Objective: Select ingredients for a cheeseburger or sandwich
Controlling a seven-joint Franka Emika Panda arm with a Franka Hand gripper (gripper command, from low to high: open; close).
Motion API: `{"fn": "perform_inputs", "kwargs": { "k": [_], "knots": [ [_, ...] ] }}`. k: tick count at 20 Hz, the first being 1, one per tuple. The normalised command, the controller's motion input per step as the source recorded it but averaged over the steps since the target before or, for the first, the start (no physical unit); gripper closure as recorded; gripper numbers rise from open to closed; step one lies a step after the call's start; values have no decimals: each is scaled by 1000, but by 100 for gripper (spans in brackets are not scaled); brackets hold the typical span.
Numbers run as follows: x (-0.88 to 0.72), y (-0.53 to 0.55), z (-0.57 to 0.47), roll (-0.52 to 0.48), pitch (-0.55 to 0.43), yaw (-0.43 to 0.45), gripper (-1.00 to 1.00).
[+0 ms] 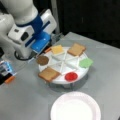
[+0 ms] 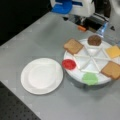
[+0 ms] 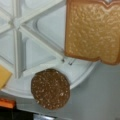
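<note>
Standing on a grey surface [image 1: 105, 60] is a round white divided tray [image 1: 58, 79], seen in both front views, with the ingredients laid on its rim: two toast squares [image 1: 49, 74] [image 1: 76, 49], a dark brown patty [image 1: 42, 60], a cheese square [image 1: 57, 49], a red disc [image 1: 71, 76] and a green leaf piece [image 1: 86, 62]. A white paper plate [image 1: 75, 107] is placed at the lower middle of a front view, just beside the tray, and no sandwich has been stacked on it. The gripper [image 1: 41, 42], blue and white, is held at the upper left of a front view above the tray's edge, nearest the patty and cheese; whether the jaws are open or closed cannot be told. In the wrist view the patty [image 3: 50, 89] is seen at the bottom centre and one toast square [image 3: 92, 31] at the upper right, both overhanging the tray rim. A dark background is seen behind the surface, and a perforated black board [image 2: 15, 110] at the lower left of a front view
</note>
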Motion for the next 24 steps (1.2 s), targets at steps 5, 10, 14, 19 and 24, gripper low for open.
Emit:
{"fn": "perform_inputs", "kwargs": {
  "k": [5, 10, 14, 19, 24],
  "knots": [
    [355, -284, -21, 366, 170, 62, -100],
    [301, -192, -145, 344, 94, 104, -100],
    [222, -190, -143, 352, 84, 85, -100],
    [180, -234, -106, 371, 88, 40, -100],
    [139, -294, -89, 399, 94, 80, -100]
  ]
}}
